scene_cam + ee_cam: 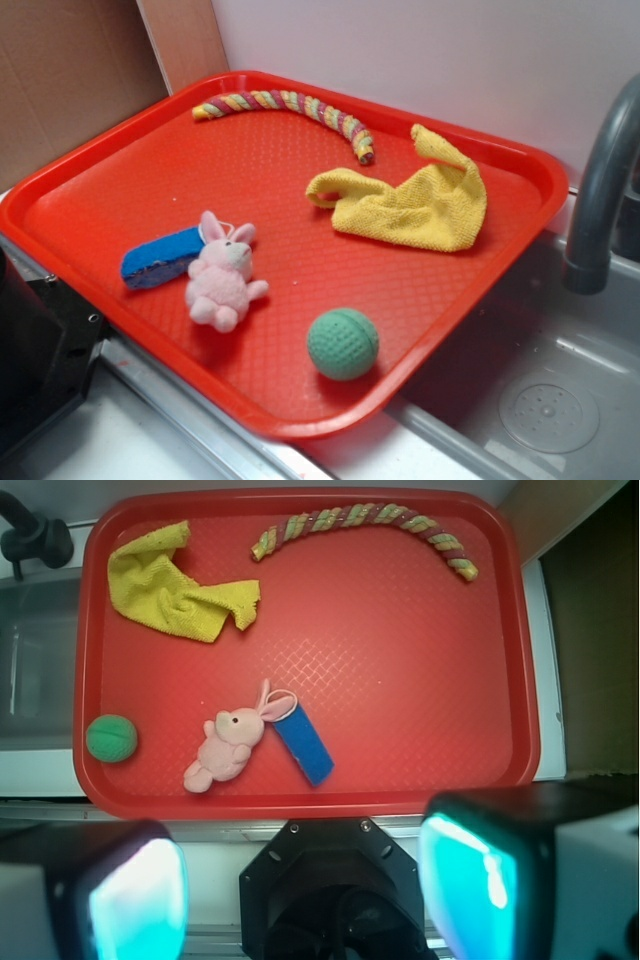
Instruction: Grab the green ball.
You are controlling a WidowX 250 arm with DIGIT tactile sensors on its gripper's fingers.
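The green ball (342, 343) is a teal-green crocheted ball lying near the front corner of the red tray (100, 170). In the wrist view the ball (111, 738) sits at the tray's (400, 680) lower left corner. My gripper (300, 880) is open and empty; its two fingers (135, 895) with cyan pads stand wide apart at the bottom of the wrist view. It is high above and behind the tray's near edge, far from the ball. The gripper does not show in the exterior view.
On the tray lie a pink plush bunny (222, 280) against a blue sponge-like block (160, 258), a yellow cloth (420, 200) and a striped rope (290, 105). A grey faucet (600, 190) and sink (550, 400) are beside the ball's corner. A black base (330, 890) sits below the gripper.
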